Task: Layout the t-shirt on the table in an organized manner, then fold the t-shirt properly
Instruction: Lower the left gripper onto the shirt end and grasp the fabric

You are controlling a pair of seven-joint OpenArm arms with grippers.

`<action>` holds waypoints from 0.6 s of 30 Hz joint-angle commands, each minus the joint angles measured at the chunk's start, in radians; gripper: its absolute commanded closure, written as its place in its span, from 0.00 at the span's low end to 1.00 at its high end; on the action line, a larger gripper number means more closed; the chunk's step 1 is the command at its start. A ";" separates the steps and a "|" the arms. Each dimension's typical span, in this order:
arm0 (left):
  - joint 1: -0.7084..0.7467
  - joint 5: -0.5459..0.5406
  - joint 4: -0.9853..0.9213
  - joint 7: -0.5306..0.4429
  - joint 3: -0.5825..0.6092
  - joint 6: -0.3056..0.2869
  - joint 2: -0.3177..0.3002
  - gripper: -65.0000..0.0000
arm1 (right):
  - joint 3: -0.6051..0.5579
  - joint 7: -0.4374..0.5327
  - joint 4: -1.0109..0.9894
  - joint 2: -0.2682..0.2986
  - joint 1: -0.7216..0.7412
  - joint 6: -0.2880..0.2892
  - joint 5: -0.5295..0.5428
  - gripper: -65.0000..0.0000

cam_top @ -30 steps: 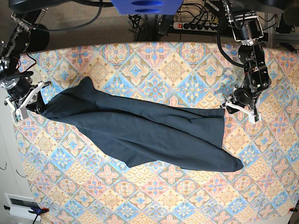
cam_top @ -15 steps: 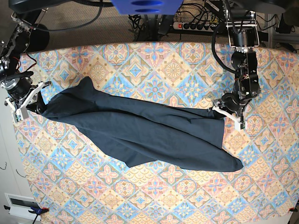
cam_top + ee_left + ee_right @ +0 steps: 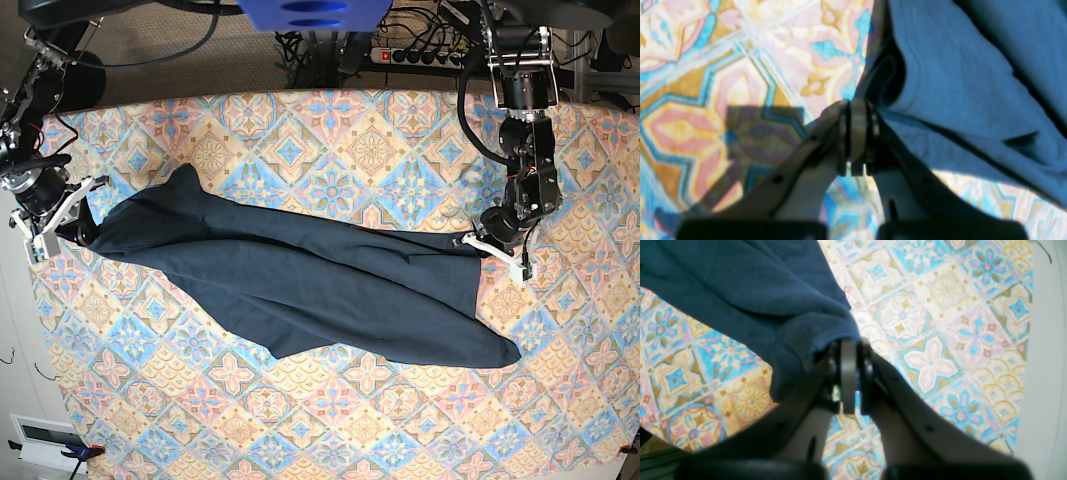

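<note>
Pinching the wrinkled navy cotton t-shirt (image 3: 300,285) with both grippers: left gripper (image 3: 487,246) and right gripper (image 3: 62,226) clamp opposite ends; its long axis spans the pastel diamond-patterned table (image 3: 330,130) between my arms.

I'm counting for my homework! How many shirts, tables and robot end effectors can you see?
t-shirt: 1
table: 1
end effectors: 2, the left end effector and the right end effector
Total: 4
</note>
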 commanded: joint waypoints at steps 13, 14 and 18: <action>0.242 -0.272 0.421 0.118 -0.234 -0.073 -0.073 1.00 | 0.013 0.023 0.013 0.020 0.011 0.000 0.014 1.00; 0.262 -0.275 0.440 0.128 -0.246 -0.079 -0.073 1.00 | 0.013 0.023 0.015 0.020 0.008 0.000 0.014 1.00; 0.294 -0.260 0.426 0.099 -0.269 -0.079 -0.074 1.00 | 0.013 0.023 0.015 0.020 0.006 0.000 0.015 1.00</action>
